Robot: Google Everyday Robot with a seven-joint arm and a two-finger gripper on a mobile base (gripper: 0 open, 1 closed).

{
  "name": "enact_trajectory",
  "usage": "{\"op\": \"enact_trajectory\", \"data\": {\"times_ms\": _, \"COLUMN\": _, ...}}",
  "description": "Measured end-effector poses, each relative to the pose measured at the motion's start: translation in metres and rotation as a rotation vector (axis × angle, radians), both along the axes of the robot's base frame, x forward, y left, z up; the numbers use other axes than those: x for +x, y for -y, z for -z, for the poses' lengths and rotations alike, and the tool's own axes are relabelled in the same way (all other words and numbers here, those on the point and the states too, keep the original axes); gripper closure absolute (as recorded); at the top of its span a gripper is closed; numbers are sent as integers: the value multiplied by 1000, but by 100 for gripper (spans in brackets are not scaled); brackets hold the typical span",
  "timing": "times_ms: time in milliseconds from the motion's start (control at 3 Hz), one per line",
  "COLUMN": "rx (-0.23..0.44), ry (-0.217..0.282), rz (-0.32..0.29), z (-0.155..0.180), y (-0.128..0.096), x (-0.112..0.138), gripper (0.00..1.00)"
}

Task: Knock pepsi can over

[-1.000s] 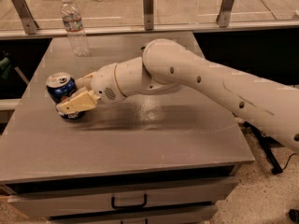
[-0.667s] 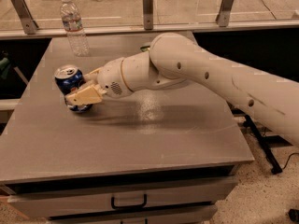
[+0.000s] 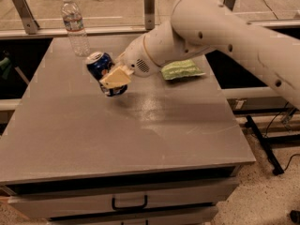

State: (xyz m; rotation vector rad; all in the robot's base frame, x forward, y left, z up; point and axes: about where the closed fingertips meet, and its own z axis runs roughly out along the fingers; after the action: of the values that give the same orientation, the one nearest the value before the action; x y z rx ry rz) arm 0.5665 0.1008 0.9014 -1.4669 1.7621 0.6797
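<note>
The blue pepsi can (image 3: 100,67) with its silver top is tilted to the left over the grey table (image 3: 140,135), left of centre. My gripper (image 3: 115,78) is shut on it. One cream finger (image 3: 117,77) lies across the can's front; the other finger is hidden behind the can. The can's base appears to be just off the table top or barely touching it. My white arm reaches in from the upper right.
A clear plastic water bottle (image 3: 75,26) stands at the table's back left. A green packet (image 3: 181,70) lies behind my wrist at the back right. Drawers with a black handle (image 3: 129,203) sit below the front edge. A railing runs behind the table.
The gripper has carried the can from the table's left edge to the right and farther back. The can now leans more to the left. The green packet has come into view.
</note>
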Motion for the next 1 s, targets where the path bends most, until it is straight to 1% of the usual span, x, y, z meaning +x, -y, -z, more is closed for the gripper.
{"op": "enact_trajectory", "data": {"times_ms": 333, "rx": -207, "ry": -9, "rz": -12, "z": 4, "y": 26, "x": 7, "gripper": 100}}
{"op": "enact_trajectory", "data": {"times_ms": 667, "rx": -426, "ry": -19, "rz": -85, "z": 15, "y": 33, "x": 4, "gripper": 100}}
{"op": "enact_trajectory", "data": {"times_ms": 1000, "rx": -576, "ry": -33, "rz": -191, "z": 24, "y": 28, "x": -9, "gripper": 82}}
